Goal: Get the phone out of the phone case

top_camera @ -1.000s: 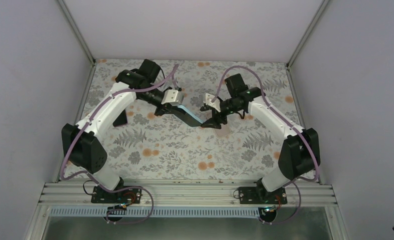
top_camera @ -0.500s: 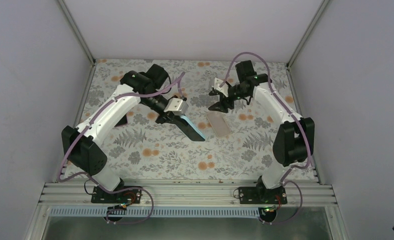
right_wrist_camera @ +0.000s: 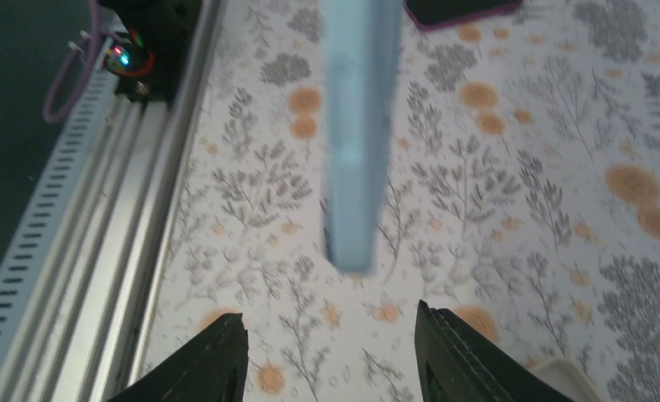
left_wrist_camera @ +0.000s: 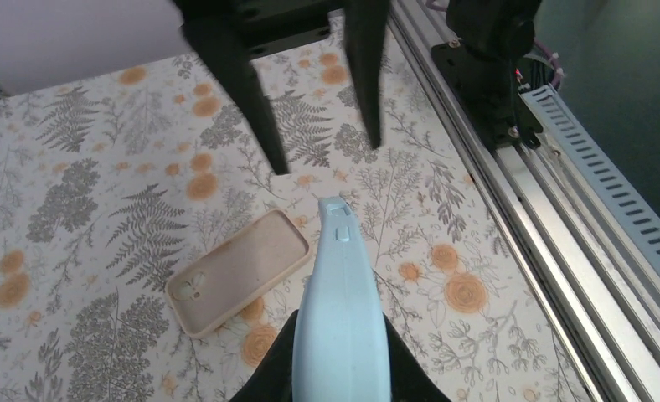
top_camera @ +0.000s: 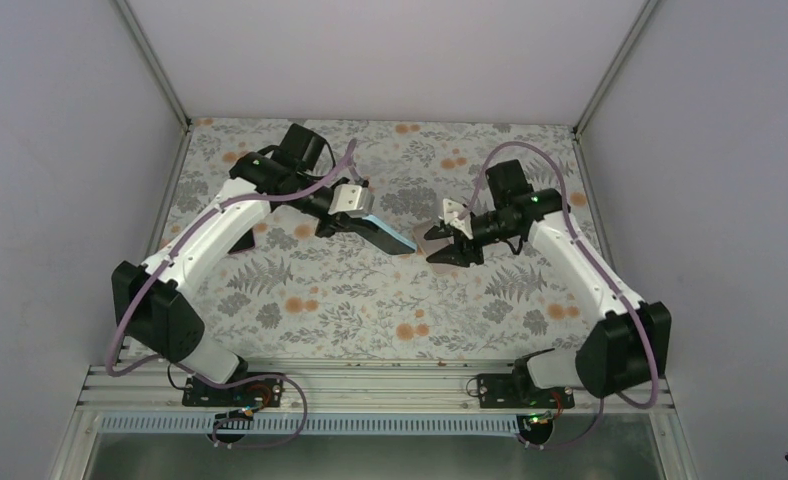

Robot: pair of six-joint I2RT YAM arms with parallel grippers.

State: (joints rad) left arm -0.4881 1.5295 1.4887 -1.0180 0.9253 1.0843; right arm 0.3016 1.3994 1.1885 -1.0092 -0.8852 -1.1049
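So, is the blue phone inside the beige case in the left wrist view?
No, the beige case lies empty on the table, apart from the blue phone.

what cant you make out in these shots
Top view: the right tool covers most of the phone case.
Left wrist view: the bottom edge cuts off where the left tool grips the blue phone.
Right wrist view: the phone is blurred and edge-on, its screen unseen; the top edge cuts off a dark purple-edged object, so it cannot be identified.
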